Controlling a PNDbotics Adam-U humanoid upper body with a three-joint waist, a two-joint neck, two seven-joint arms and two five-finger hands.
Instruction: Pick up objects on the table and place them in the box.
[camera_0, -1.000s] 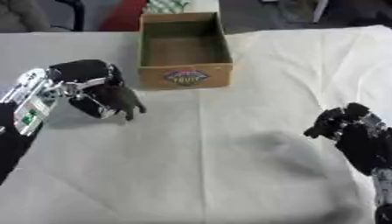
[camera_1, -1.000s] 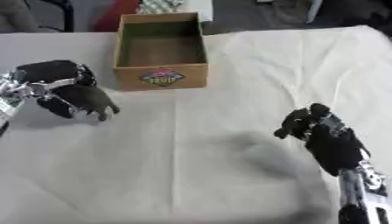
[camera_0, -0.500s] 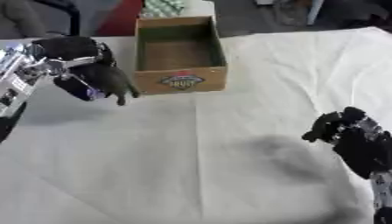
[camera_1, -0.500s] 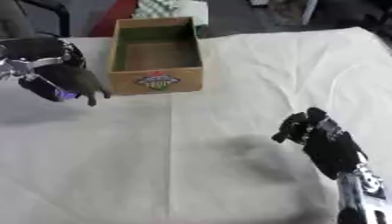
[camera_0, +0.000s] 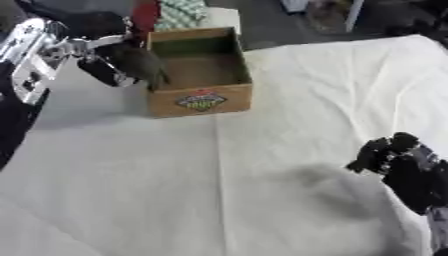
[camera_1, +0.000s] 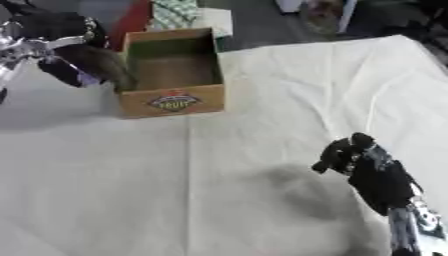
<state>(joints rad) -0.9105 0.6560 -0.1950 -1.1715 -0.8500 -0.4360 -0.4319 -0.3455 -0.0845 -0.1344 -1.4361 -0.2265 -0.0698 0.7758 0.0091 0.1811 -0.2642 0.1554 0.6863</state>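
Left robot hand (camera_0: 109, 60), fingers curled around a dark object (camera_0: 140, 62), at the box (camera_0: 199, 95) left wall; right robot hand (camera_1: 359, 162) curled closed, empty, well apart from the box.

boxes: 1 (camera_0: 199, 75) | hands: 2 — left (camera_0: 114, 60), right (camera_0: 398, 162) | tables: 1 (camera_0: 262, 190)

Left hand (camera_0: 109, 55): black fingers and palm, dark bluish patch inside, silver metal bracket at the wrist; forearm silver-white with a small dark marking. Right hand (camera_1: 354, 155): all black, knobbly fingers, thick black forearm with a silver-grey section lower down.
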